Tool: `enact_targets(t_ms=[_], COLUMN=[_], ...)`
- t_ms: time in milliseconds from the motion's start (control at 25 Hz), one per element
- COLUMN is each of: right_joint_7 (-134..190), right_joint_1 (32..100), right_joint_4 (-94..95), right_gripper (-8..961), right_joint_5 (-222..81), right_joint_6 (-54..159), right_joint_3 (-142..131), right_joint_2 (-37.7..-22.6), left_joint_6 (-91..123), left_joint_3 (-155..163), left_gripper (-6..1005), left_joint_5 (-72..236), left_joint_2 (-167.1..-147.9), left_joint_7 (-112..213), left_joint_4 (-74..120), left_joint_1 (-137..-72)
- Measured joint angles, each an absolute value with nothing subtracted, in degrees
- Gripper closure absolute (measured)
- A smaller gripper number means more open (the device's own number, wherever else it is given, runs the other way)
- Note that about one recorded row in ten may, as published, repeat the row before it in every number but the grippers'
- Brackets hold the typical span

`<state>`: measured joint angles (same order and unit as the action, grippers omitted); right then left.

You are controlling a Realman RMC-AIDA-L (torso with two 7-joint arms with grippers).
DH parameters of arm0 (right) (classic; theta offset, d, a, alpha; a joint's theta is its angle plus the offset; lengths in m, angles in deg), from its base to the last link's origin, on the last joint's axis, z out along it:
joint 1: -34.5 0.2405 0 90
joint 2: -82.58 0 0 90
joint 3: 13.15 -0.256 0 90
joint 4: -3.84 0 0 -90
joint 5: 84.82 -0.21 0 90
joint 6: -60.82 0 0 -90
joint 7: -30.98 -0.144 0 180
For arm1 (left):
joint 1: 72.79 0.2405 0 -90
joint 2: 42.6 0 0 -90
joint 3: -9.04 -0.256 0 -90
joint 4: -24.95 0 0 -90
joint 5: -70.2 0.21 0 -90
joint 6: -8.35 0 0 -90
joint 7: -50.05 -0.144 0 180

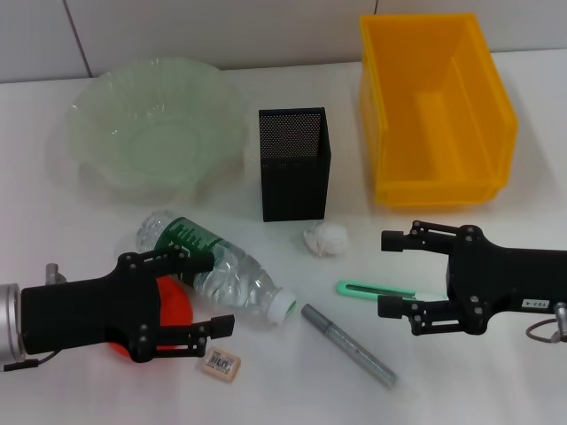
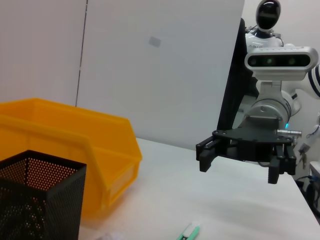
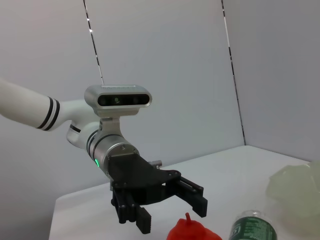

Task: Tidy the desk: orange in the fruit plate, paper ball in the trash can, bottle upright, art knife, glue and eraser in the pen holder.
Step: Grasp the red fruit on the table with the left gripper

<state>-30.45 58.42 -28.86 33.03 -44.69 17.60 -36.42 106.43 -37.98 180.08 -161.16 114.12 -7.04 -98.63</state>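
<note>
The orange [image 1: 174,301] lies at the front left, partly hidden under my open left gripper [image 1: 213,293], which hangs just above it. Seen from the right wrist, that left gripper [image 3: 172,207] hovers over the orange [image 3: 192,232]. The clear bottle [image 1: 217,266] lies on its side beside the orange, cap toward the front. An eraser [image 1: 220,363] sits by the front edge. The paper ball [image 1: 326,237] rests in front of the black mesh pen holder [image 1: 294,164]. My right gripper [image 1: 388,273] stands open over the green art knife [image 1: 381,290]. The grey glue stick [image 1: 348,343] lies near the bottle cap.
The green fruit plate [image 1: 155,133] stands at the back left. The yellow bin [image 1: 434,106] serving as trash can is at the back right. The left wrist view shows the right gripper [image 2: 235,155], the bin [image 2: 75,145] and the pen holder [image 2: 35,195].
</note>
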Motion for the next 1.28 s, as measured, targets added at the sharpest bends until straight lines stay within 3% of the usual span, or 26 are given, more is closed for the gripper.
enact_targets(t_ms=[1280], right_joint_7=[-30.4], right_joint_1=[56.0], right_joint_4=[-30.0], right_gripper=[127], right_joint_5=[32.0], right_joint_6=[-47.2], right_joint_3=[15.3], right_joint_2=[-35.94], left_joint_6=[106.8], left_joint_3=[-37.5], left_gripper=[136], left_joint_5=[179.8], left_joint_2=[-161.07], left_joint_7=[110.7], left_joint_4=[-7.6], left_joint_1=[-97.5])
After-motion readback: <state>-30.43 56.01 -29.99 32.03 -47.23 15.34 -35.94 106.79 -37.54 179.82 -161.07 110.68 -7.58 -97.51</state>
